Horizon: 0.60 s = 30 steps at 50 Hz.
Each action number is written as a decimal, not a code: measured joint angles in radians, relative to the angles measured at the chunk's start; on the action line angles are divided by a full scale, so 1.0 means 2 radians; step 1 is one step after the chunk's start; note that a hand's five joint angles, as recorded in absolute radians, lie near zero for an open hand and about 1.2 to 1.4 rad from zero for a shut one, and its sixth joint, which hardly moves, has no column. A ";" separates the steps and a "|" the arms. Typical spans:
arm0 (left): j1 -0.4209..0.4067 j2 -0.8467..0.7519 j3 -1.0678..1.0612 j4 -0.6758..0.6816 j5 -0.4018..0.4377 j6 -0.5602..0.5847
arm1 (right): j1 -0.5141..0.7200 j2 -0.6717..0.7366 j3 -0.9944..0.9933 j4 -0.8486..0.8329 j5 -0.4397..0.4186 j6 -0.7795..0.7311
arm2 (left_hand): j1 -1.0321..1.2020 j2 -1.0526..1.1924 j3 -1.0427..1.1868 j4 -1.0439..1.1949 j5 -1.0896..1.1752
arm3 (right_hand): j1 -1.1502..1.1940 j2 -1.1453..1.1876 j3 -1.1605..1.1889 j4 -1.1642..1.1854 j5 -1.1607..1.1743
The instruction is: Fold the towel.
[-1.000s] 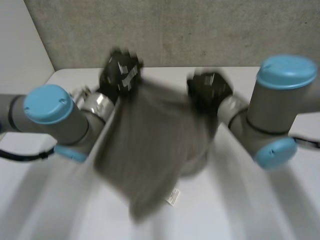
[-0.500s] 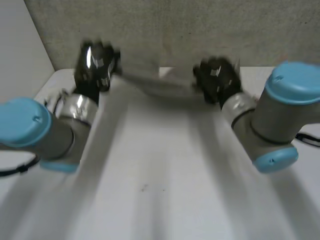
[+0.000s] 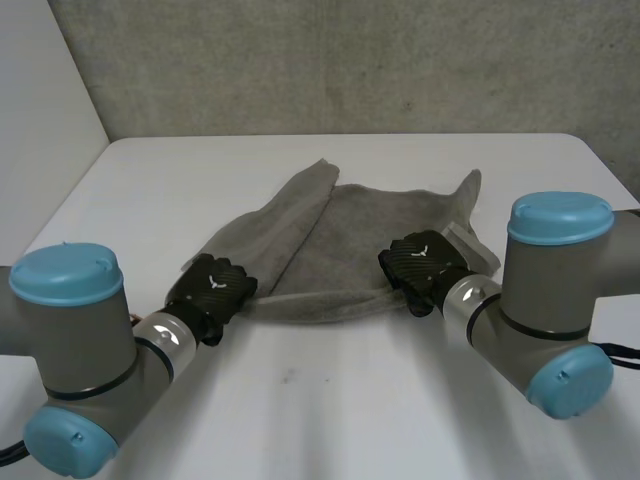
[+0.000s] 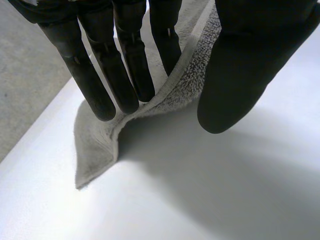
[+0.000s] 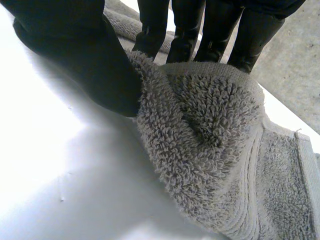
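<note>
Nearest, the left hand [image 3: 212, 288] was clamped on one near corner of the towel [image 3: 370, 240], cloth pinched between fingers and thumb. The other near corner was bunched in the right hand [image 3: 420, 265]. Beyond, the towel was spread, rumpled, across the table [image 3: 330, 400].

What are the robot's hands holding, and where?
Both hold the grey towel by its near edge: the left hand pinches near the left corner, the right hand a bunched bit towards the right end.
</note>
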 measured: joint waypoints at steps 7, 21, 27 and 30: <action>0.021 0.011 0.005 0.005 -0.009 -0.003 | 0.000 -0.028 0.040 -0.007 -0.002 0.000 | -0.028 -0.028 -0.029 -0.029 -0.029 | 0.000 0.000 0.000 0.000 0.000; 0.089 0.004 0.011 0.016 -0.004 -0.031 | -0.020 -0.034 0.066 -0.030 -0.002 0.000 | -0.081 -0.083 -0.083 -0.083 -0.084 | 0.000 0.000 0.002 0.000 0.000; 0.102 -0.006 0.011 0.016 0.048 -0.074 | -0.021 -0.033 0.066 -0.032 -0.002 0.000 | -0.098 -0.098 -0.099 -0.100 -0.100 | 0.000 0.000 0.002 0.000 0.000; 0.106 -0.013 0.011 0.018 0.074 -0.088 | -0.020 -0.032 0.066 -0.031 -0.004 0.000 | -0.103 -0.105 -0.106 -0.104 -0.105 | 0.000 0.000 0.002 0.000 0.000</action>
